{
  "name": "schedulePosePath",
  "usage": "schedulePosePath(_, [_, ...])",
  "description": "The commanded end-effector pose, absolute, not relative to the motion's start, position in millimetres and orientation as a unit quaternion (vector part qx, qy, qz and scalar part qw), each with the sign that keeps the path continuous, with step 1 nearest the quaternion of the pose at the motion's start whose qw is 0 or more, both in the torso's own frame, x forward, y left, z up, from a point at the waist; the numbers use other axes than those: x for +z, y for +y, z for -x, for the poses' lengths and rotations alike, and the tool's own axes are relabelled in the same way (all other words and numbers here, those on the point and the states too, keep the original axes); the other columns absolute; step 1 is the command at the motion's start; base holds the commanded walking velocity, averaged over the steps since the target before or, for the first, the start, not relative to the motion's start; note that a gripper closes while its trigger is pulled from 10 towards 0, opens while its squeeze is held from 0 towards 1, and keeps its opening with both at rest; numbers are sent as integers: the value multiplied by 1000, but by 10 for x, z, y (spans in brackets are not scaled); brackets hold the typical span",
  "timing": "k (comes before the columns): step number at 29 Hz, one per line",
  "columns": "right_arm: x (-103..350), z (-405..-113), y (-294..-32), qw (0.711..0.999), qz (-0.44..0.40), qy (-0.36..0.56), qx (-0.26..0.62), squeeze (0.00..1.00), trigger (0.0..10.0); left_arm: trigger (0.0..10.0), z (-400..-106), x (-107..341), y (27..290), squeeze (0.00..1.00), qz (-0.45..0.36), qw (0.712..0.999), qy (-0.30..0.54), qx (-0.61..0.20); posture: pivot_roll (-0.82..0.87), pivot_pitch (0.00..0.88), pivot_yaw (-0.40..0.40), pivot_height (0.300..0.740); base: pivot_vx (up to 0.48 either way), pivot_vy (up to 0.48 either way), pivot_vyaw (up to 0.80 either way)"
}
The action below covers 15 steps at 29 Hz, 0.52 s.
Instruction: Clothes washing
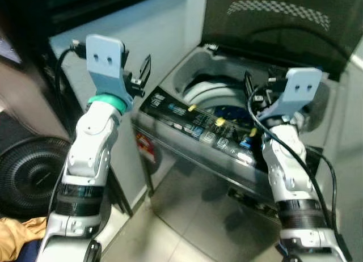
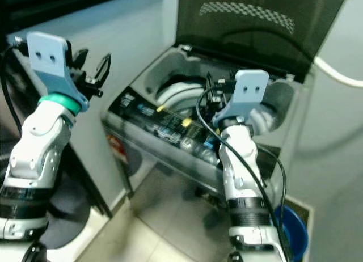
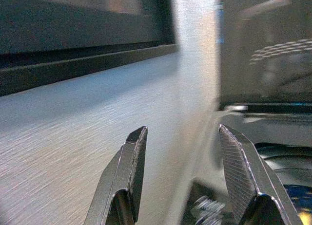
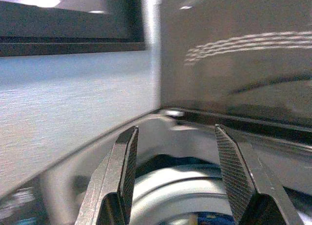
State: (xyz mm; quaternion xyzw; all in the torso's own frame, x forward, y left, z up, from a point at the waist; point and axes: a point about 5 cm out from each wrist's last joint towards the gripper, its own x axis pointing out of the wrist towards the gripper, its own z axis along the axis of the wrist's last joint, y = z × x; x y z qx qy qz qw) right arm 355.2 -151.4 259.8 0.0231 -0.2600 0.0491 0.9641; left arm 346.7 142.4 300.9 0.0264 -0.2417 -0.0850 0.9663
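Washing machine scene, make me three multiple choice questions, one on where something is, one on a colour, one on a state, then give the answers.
1. Where is the right pincer?
A. over the washing machine's open top
B. down by the floor
C. against the black fan

2. What colour is the ring on the left arm's wrist?
A. red
B. green
C. yellow

3. How is the machine's lid?
A. shut flat
B. taken off and lying on the floor
C. raised upright at the back

Answers: 1 A, its fingers hang above the drum in the right wrist view. 2 B, the band below the grey mount is green. 3 C, the dark lid stands behind the open tub.
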Motion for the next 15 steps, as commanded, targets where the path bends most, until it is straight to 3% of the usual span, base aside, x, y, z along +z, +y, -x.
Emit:
schedulePosePath(1, [2607,-3543,-1469,963,-23,-263,57,0,10000,10000,-3465,2970,1484,0,-26,969,-235,-76,29,0,57,740,0,0,763])
schedulePosePath(15, [2602,-3545,-1465,963,-24,-264,58,0,10000,10000,-3471,2968,1497,0,-29,969,-233,-74,33,0,58,740,0,0,763])
